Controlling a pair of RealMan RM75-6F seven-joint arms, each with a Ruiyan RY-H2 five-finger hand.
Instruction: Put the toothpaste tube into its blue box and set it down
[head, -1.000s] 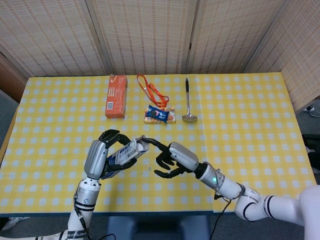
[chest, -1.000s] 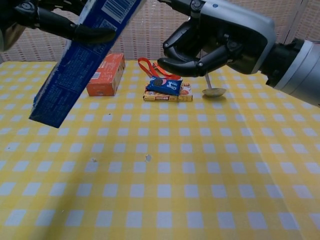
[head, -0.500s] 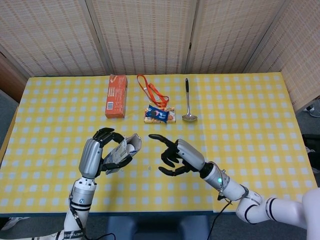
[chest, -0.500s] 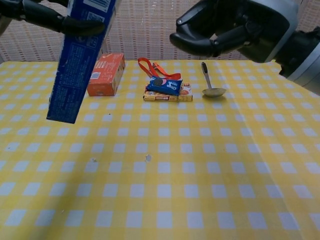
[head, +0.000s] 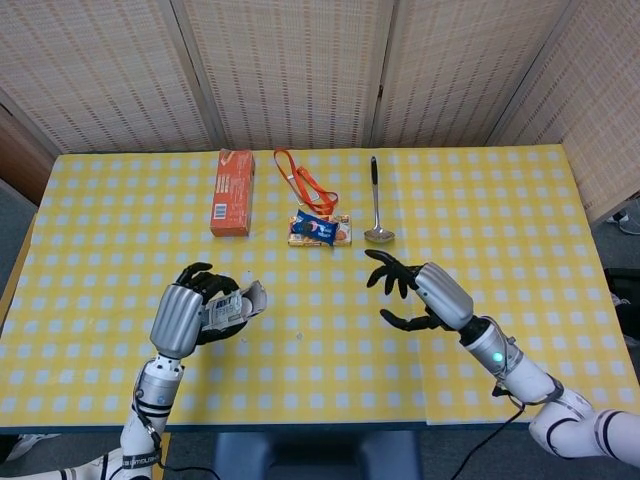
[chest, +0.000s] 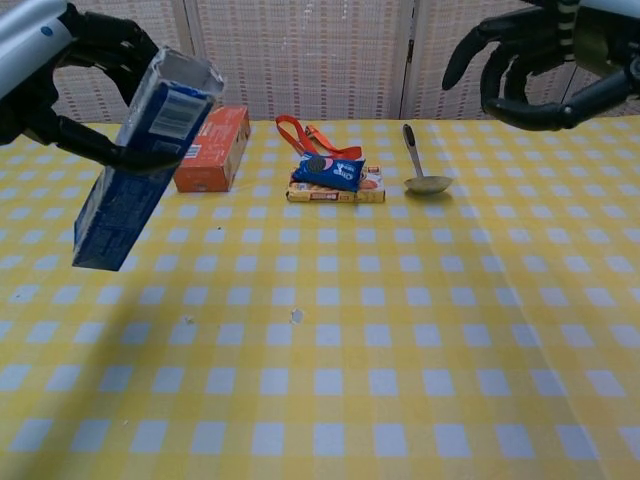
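Yellow checked table (head: 480, 200), wicker screens behind. Your left hand (head: 178, 318) grips the blue box (chest: 140, 165), fingers wrapped round it, held tilted above the cloth near the left front edge. Toothpaste tube not visible; cannot tell whether it is inside. Your right hand (head: 425, 293) hovers well apart, fingers spread and curved, holding nothing. Orange box (head: 232, 192), lanyard (head: 305, 185), snack packet (head: 319, 229) and ladle (head: 377, 205) lie farther back.
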